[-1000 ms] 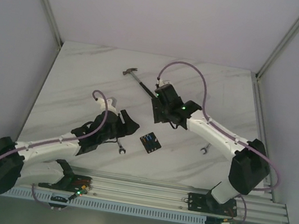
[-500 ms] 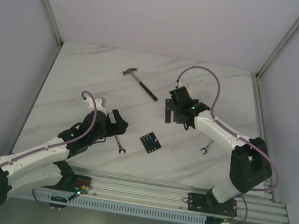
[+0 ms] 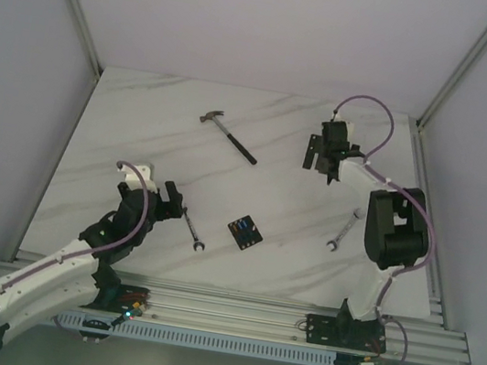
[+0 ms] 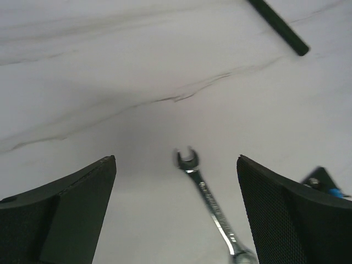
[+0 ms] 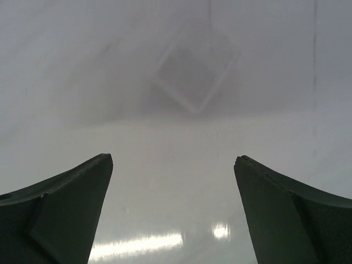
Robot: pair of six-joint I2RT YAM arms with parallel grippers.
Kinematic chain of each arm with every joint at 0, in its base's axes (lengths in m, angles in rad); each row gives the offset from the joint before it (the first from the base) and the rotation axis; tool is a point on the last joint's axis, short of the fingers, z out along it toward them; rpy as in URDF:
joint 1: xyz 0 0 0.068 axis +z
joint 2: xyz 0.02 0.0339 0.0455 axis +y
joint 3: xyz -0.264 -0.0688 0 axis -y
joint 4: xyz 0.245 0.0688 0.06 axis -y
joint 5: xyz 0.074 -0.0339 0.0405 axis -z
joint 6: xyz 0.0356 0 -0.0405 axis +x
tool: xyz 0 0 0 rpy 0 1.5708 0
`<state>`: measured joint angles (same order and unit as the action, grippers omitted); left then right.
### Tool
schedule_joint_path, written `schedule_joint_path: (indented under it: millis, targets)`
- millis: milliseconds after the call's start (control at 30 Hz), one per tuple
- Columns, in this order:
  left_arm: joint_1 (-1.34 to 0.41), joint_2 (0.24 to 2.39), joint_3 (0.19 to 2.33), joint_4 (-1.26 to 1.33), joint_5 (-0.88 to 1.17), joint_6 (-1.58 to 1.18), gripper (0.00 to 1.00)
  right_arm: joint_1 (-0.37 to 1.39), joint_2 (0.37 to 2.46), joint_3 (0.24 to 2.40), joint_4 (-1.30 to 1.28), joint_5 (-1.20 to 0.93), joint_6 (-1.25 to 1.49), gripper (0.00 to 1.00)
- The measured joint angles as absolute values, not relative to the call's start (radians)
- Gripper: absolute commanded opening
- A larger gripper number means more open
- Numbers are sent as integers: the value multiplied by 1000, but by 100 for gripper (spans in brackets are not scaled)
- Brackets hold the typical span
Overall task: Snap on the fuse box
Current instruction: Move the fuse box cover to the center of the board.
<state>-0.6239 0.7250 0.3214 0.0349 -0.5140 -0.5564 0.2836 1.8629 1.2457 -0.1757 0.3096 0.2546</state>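
Note:
The fuse box (image 3: 245, 232) is a small black square block with blue and orange bits on its face, lying alone on the marble table (image 3: 141, 129) front of centre. Only its corner (image 4: 323, 180) shows in the left wrist view, behind the right finger. My left gripper (image 3: 173, 201) (image 4: 176, 160) hangs open to the left of it, over a small wrench (image 3: 193, 232) (image 4: 212, 204). My right gripper (image 3: 319, 164) (image 5: 173, 158) is open and empty at the far right, well away from the fuse box and angled down toward the table.
A hammer (image 3: 229, 134) lies at the back middle; its handle end (image 4: 279, 26) shows in the left wrist view. A second wrench (image 3: 344, 231) lies near the right arm. White walls and metal frame posts enclose the table.
Both arms have pulled away from the fuse box, the left toward the left side, the right toward the far right. Both sets of jaws have spread wider.

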Motion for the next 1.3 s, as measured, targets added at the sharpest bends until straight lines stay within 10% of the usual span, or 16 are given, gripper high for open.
schedule_joint_path:
  millis: [633, 1300]
  targets:
    - [-617, 554, 200, 106, -625, -439, 100, 167, 2228, 1677, -139, 350, 217, 100]
    - [-617, 580, 201, 106, -626, -435, 100, 153, 2177, 1591, -253, 405, 261, 95]
